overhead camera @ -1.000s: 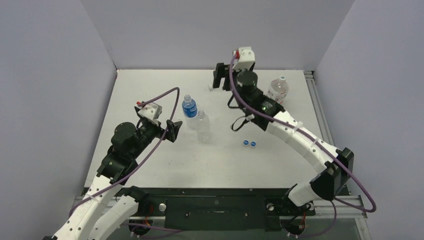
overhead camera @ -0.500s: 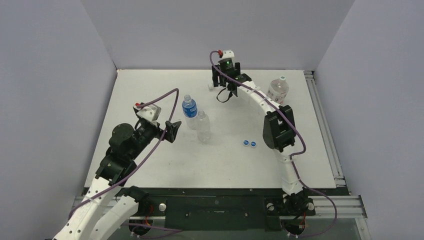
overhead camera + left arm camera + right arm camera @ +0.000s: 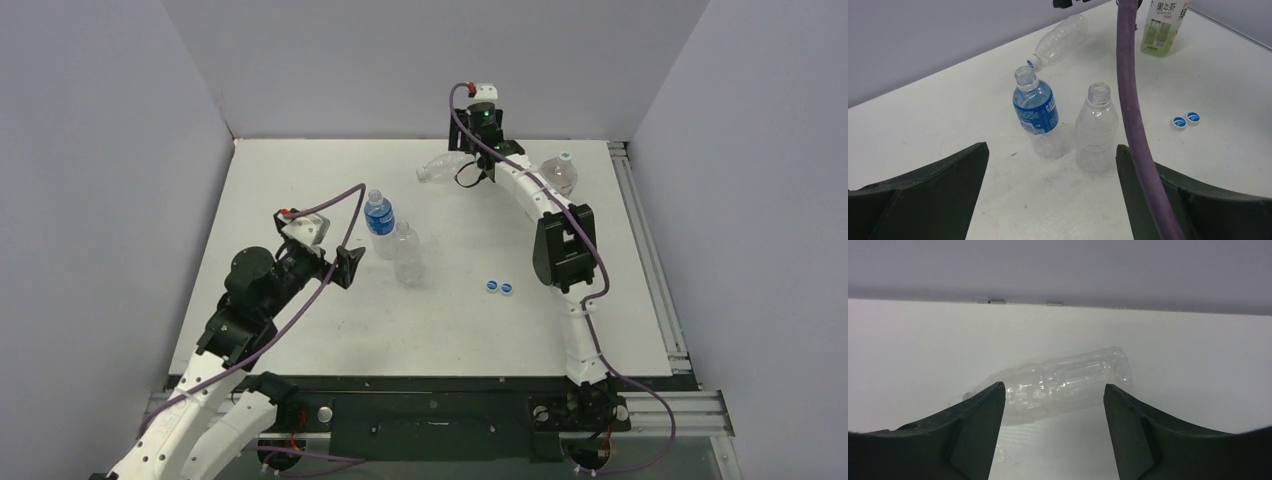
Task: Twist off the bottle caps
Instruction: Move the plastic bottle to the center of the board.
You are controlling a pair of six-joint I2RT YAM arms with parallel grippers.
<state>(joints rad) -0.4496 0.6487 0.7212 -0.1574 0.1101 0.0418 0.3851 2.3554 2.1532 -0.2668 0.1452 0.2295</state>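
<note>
While the right jaws are standing wide apart and holding nothing, a clear bottle (image 3: 1068, 377) is lying on its side on the counter (image 3: 330, 180), just past their tips and in line with the gap. Its blue cap (image 3: 1030, 63) is sitting on its neck. The left jaws are hanging wide apart too, holding nothing and pointing at a blue-labelled bottle (image 3: 1037, 112) and a plain bottle (image 3: 1096, 130). These two are standing just beside each other with open mouths. A purple cable (image 3: 1130, 100) is crossing that view. Two loose blue caps (image 3: 1186, 120) are lying side by side nearby. Far right, a green-and-orange bottle (image 3: 557, 178) is standing with its white cap (image 3: 565, 157) on.
</note>
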